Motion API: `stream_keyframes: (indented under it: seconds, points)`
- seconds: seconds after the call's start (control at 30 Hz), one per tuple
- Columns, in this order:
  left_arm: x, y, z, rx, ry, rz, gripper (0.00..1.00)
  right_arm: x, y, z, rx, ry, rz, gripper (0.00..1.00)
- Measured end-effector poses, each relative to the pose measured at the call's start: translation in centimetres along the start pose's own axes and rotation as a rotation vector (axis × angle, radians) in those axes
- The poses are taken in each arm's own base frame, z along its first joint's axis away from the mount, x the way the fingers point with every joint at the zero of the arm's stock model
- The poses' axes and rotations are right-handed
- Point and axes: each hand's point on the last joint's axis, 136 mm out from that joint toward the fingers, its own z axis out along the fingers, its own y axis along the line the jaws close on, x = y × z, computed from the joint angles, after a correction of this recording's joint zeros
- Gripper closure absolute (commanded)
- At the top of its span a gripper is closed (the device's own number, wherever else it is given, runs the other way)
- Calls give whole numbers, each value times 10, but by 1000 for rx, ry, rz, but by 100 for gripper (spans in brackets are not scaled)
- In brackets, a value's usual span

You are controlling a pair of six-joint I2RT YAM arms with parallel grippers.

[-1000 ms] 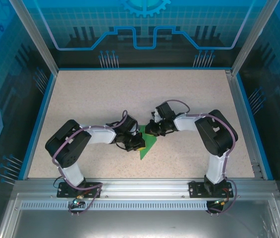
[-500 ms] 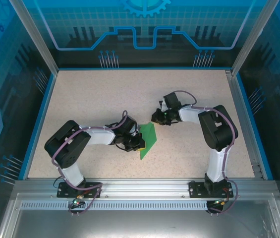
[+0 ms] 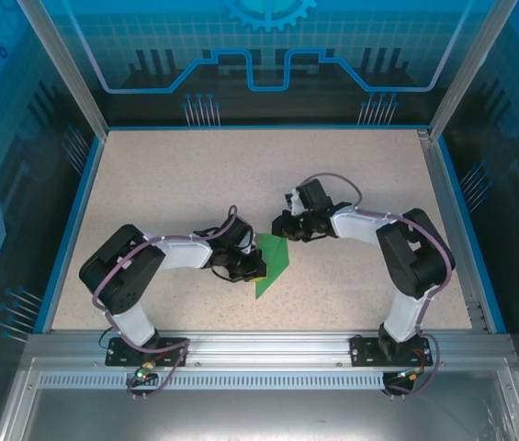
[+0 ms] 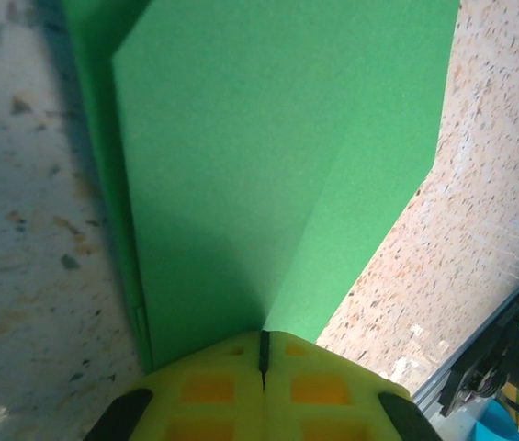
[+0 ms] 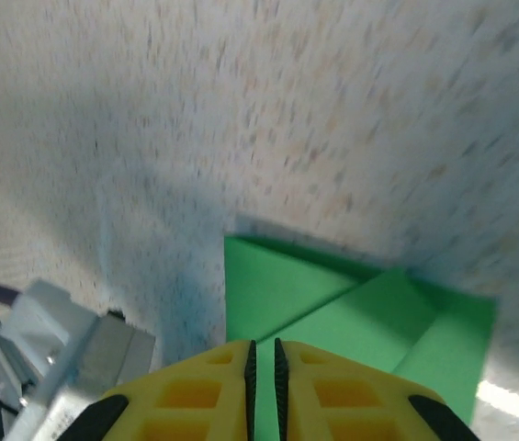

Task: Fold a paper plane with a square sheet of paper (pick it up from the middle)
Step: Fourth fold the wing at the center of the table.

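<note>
The square sheet of paper, bright green and folded into a pointed shape with creases, lies mid-table. My left gripper is at its left edge and shut on it. In the left wrist view the centre crease of the paper runs straight into the closed yellow jaws of the left gripper. My right gripper hovers by the paper's far corner. In the right wrist view the right gripper is almost shut, with a thin slit between the pads, and the folded paper lies just beyond it, apart from the pads.
The speckled table has blue raised edges and a metal rail along its near side. Both arms meet at the middle. A grey part of the left arm shows close beside the right gripper.
My right gripper drew back from the paper toward the far right, then swung back to its far corner. The left gripper and paper shifted only slightly.
</note>
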Motion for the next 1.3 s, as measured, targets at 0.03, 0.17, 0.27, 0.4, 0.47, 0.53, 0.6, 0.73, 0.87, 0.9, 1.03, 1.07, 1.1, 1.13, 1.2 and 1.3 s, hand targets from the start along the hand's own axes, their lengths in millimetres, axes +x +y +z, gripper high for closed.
stream_keyframes:
  seconds: [0.03, 0.17, 0.27, 0.4, 0.47, 0.53, 0.6, 0.73, 0.87, 0.9, 1.03, 1.07, 1.1, 1.13, 1.2, 1.3]
  points:
    - [0, 0, 0, -1, 1, 0, 95, 6, 1, 3, -2, 14, -3, 85]
    - [2, 1, -1, -6, 4, -2, 94, 20, -2, 16, -2, 46, 8, 86]
    - [3, 2, -2, -11, 8, -6, 92, 30, -18, 24, 26, 65, 40, 88]
    - [4, 4, -5, -31, 2, -15, 87, 30, -22, 26, 20, 62, 56, 90]
    - [5, 5, -10, -44, -8, -24, 80, 29, -21, 26, 17, 60, 55, 90]
    - [5, 2, -19, -40, -36, -35, 75, 29, -21, 27, 16, 59, 55, 90]
    - [5, -6, -30, -20, -73, -46, 71, 29, -21, 27, 7, 53, 53, 90]
    - [-2, -29, -47, 66, -133, -67, 69, 29, -21, 27, 1, 46, 55, 90]
    - [-8, -39, -42, 116, -135, -107, 70, 29, -21, 28, -2, 42, 64, 90]
    - [-9, -37, -38, 114, -129, -118, 71, 29, -21, 28, -2, 42, 64, 90]
    - [-3, -16, -22, 76, -96, -190, 71, 29, -21, 27, -2, 37, 64, 89]
    - [3, -8, -18, 61, -84, -209, 71, 28, -21, 27, -2, 36, 63, 89]
    - [7, -2, -15, 48, -74, -224, 71, 28, -21, 27, -1, 36, 61, 90]
    - [14, 6, -12, 32, -60, -239, 71, 28, -21, 26, 0, 36, 58, 89]
    - [15, 5, -11, 43, -60, -234, 72, 29, -21, 26, 3, 38, 52, 89]
    - [21, 3, -8, 44, -51, -218, 73, 31, -22, 25, 10, 45, 43, 89]
